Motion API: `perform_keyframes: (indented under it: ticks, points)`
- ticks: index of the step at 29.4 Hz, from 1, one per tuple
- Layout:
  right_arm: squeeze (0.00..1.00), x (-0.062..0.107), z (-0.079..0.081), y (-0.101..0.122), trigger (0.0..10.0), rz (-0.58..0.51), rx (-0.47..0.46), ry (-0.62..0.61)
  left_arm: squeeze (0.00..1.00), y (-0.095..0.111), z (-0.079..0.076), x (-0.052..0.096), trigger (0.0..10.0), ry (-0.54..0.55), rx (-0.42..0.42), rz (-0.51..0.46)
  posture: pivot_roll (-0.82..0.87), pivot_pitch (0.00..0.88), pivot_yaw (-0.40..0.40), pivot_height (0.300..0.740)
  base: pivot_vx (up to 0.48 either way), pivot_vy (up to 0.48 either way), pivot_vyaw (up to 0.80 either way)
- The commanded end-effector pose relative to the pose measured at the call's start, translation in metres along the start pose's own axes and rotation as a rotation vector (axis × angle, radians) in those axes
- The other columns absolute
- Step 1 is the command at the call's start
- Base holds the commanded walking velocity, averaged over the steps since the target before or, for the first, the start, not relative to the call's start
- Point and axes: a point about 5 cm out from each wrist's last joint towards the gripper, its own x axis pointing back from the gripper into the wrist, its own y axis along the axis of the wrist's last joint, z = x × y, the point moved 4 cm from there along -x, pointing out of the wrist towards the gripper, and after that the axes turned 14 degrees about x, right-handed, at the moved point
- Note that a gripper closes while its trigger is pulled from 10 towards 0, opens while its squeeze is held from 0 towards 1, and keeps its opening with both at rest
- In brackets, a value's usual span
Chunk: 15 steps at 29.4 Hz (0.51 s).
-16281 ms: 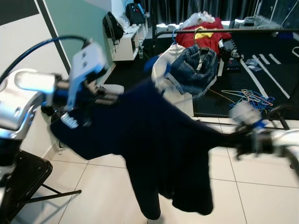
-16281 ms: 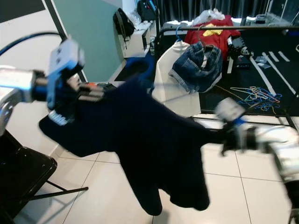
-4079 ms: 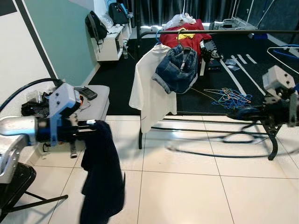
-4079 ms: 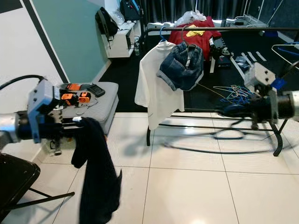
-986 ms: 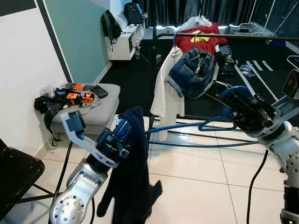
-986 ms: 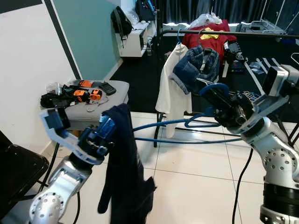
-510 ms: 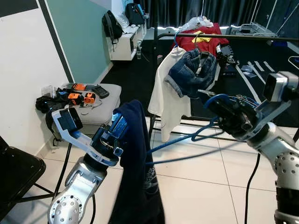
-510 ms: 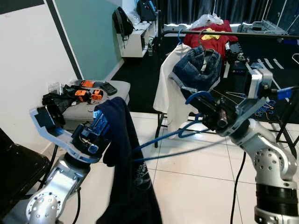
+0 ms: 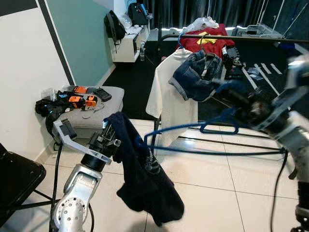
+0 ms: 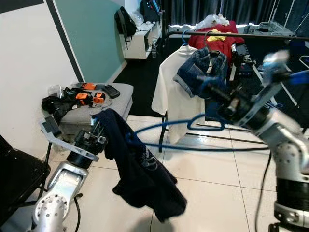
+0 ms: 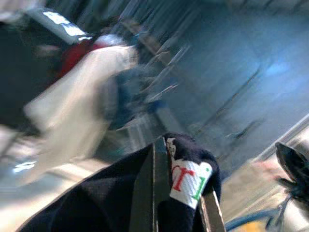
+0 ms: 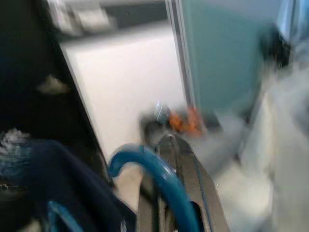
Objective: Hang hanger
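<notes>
The left gripper [image 11: 178, 212] has its fingers [image 11: 145, 193] clenched on the collar of the dark navy T-shirt [image 9: 145, 183], well short of the clothes rail [image 9: 231, 36]. The right gripper [image 9: 248, 108] grasps the blue hanger [image 9: 212, 140] at its hook end, below the rail. Compared with half a second ago, the hanger's far arm now sits outside the shirt, and the shirt has swung out toward the rail instead of hanging straight down. Judgement: the shirt is not on the hanger, and hooking onto the rail beside the white shirt [image 9: 169, 106] and jeans [image 9: 195, 77] remains.
</notes>
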Motion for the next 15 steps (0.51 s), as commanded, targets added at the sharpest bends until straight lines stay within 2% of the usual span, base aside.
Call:
perform_keyframes:
  ticks: [1, 2, 3, 4, 6, 8, 11, 12, 15]
  points:
    - [0.0, 0.0, -0.004, -0.025, 10.0, 0.094, -0.012, -0.068, 0.0, -0.001, 0.006, 0.002, 10.0, 0.046, -0.089, 0.027, -0.15, 0.0, 0.012, 0.74, 0.0, 0.0, 0.0]
    - [0.0, 0.005, -0.007, -0.052, 10.0, 0.167, -0.041, -0.138, 0.0, -0.008, 0.014, 0.008, 10.0, 0.102, -0.161, 0.079, -0.14, 0.0, 0.012, 0.74, 0.0, 0.0, 0.0]
    - [0.0, 0.005, -0.007, -0.052, 10.0, 0.167, -0.041, -0.138, 0.0, -0.008, 0.014, 0.008, 10.0, 0.102, -0.161, 0.079, -0.14, 0.0, 0.012, 0.74, 0.0, 0.0, 0.0]
    - [0.0, 0.014, -0.01, -0.08, 10.0, 0.248, -0.051, -0.203, 0.0, -0.015, 0.025, 0.016, 10.0, 0.166, -0.217, 0.127, -0.13, 0.0, 0.01, 0.74, 0.0, 0.0, 0.51]
    - [0.0, 0.014, -0.01, -0.08, 10.0, 0.248, -0.051, -0.203, 0.0, -0.015, 0.025, 0.016, 10.0, 0.166, -0.217, 0.127, -0.13, 0.0, 0.01, 0.74, 0.0, 0.0, 0.51]
    - [0.0, 0.029, -0.01, -0.118, 10.0, 0.335, -0.112, -0.284, 0.0, -0.033, 0.054, 0.038, 10.0, 0.318, -0.34, 0.245, -0.12, 0.0, 0.001, 0.74, 0.0, 0.0, 0.69]
    - [0.0, 0.031, -0.009, -0.126, 10.0, 0.349, -0.127, -0.296, 0.0, -0.039, 0.063, 0.046, 10.0, 0.359, -0.367, 0.282, -0.12, 0.0, 0.001, 0.74, 0.0, 0.0, 0.53]
    - [0.0, 0.031, -0.01, -0.128, 10.0, 0.353, -0.125, -0.31, 0.0, -0.043, 0.068, 0.051, 10.0, 0.386, -0.369, 0.3, -0.12, 0.0, -0.002, 0.74, 0.0, 0.0, 0.0]
    - [0.0, 0.029, -0.016, -0.131, 10.0, 0.373, -0.102, -0.338, 0.0, -0.045, 0.069, 0.052, 10.0, 0.395, -0.36, 0.295, -0.11, 0.0, -0.007, 0.74, 0.0, 0.0, 0.0]
